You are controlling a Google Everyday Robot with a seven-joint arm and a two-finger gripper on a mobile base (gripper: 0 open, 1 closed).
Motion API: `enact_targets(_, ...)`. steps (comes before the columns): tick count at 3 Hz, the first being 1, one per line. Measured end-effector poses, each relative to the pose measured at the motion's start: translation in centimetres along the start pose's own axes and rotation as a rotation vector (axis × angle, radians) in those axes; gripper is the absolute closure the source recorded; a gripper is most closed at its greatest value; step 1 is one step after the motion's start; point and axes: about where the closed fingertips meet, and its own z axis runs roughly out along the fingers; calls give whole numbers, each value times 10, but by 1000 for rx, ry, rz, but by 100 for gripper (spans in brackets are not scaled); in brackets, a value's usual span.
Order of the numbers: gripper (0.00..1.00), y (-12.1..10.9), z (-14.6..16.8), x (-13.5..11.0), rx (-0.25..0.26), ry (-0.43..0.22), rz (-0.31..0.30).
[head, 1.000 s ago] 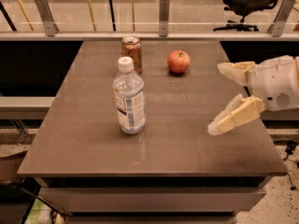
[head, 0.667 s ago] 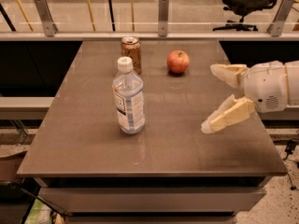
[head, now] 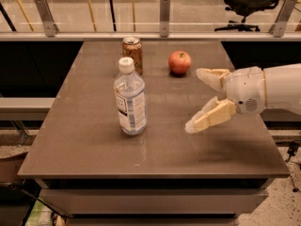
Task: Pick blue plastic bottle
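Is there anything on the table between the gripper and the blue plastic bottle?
Nothing: in the camera view only bare table separates the open gripper, at the right, from the blue plastic bottle.

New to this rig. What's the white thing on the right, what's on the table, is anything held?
One camera view, looking down across a brown table; its mounting isn't known. The white thing entering from the right is the robot's single arm, ending in a two-finger hand. The hand hovers above the table's right side, fingers spread open, holding nothing. On the table: a blue plastic bottle with a white cap, upright, left of the hand and apart from it; behind it a brownish can; a red apple to the can's right.
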Motion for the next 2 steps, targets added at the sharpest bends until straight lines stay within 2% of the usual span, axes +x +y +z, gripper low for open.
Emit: enact_targets(2,0,3,46,-18,-65,-7,-19)
